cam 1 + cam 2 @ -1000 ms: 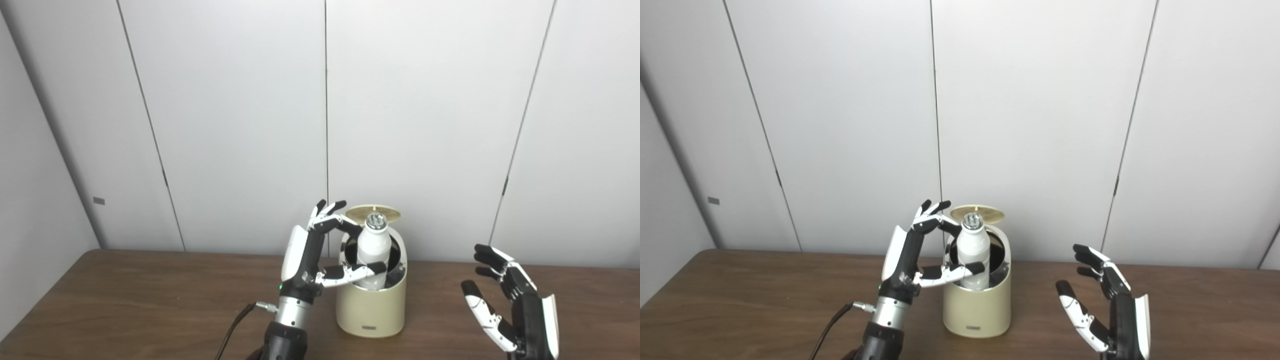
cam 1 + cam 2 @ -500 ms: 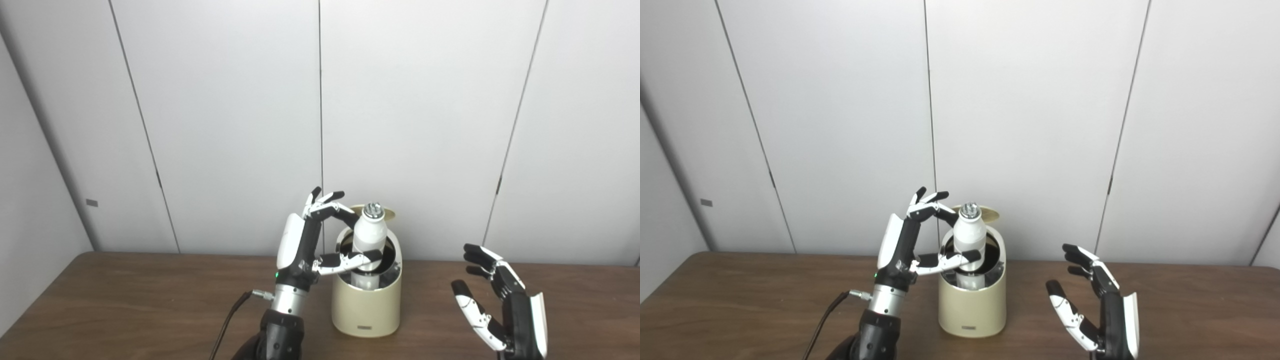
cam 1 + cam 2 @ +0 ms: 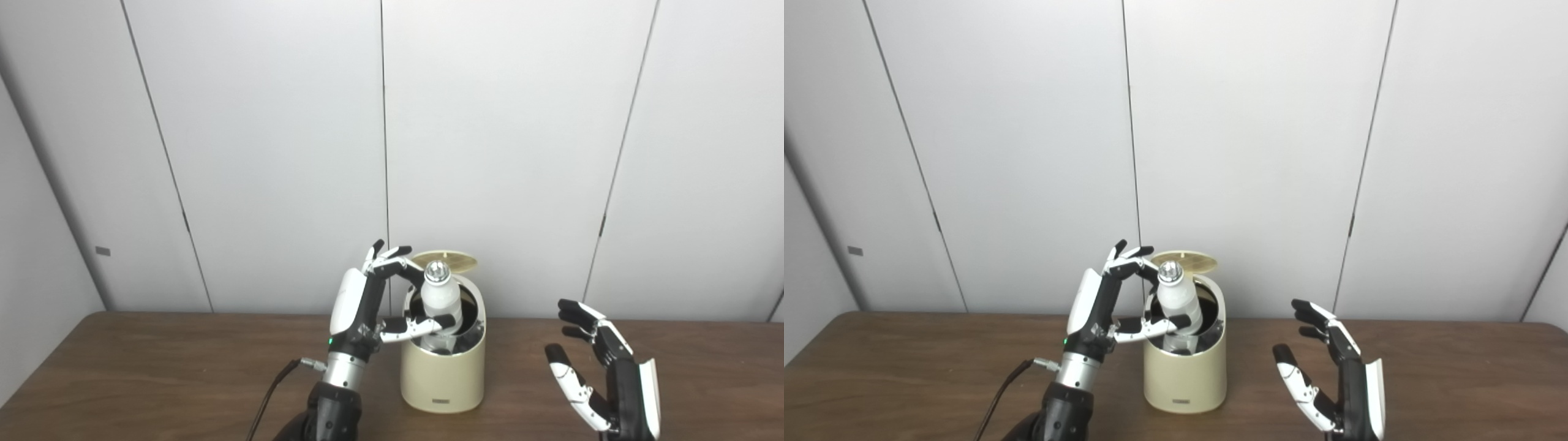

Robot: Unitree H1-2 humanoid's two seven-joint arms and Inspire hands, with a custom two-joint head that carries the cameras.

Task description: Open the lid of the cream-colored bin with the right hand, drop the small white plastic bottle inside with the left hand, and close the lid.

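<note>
The left hand is wrapped around the bottle, held half inside the bin (lid up). It should be let go straight down. The right hand is kept open and empty.

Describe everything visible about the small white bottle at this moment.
The small white plastic bottle has a smooth matte body and a shiny silvery top. It stands nearly upright, tilted slightly, with its lower end inside the open cream-colored bin, whose lid is raised behind it. The left hand grips it with fingers around its neck and middle.
</note>
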